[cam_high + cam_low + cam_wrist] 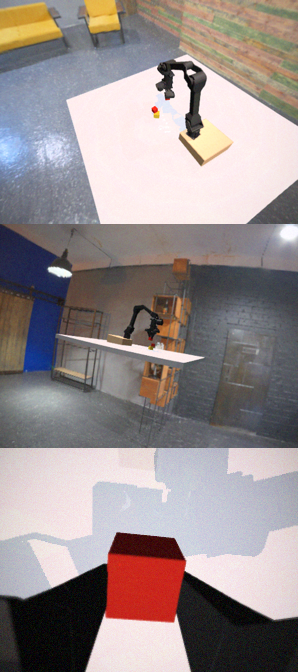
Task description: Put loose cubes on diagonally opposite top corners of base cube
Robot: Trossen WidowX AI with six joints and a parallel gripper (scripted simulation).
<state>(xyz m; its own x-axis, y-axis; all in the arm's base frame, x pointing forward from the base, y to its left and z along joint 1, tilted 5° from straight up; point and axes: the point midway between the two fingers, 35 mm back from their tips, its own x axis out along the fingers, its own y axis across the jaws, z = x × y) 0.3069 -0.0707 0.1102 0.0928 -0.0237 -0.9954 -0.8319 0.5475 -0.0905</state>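
Wrist view is showing a red cube sitting squarely between the two dark fingers, level, with its darker top face turned toward the far side and pale surface below it. The claw is pinching this cube on two opposite sides and hanging it in the air, well above the surface. In the top view only a sliver of red is peeking out under the claw.

Off to the side of the claw, a second red cube is resting on a yellow cube, sitting toward one corner of it rather than squarely over it. The yellow cube is standing on the white surface. The held cube is apart from this pair, not touching either.

The black arm is rising from a tan wooden block and bending over at the top so the claw is pointing down. Bluish shadows are lying on the surface beneath it.
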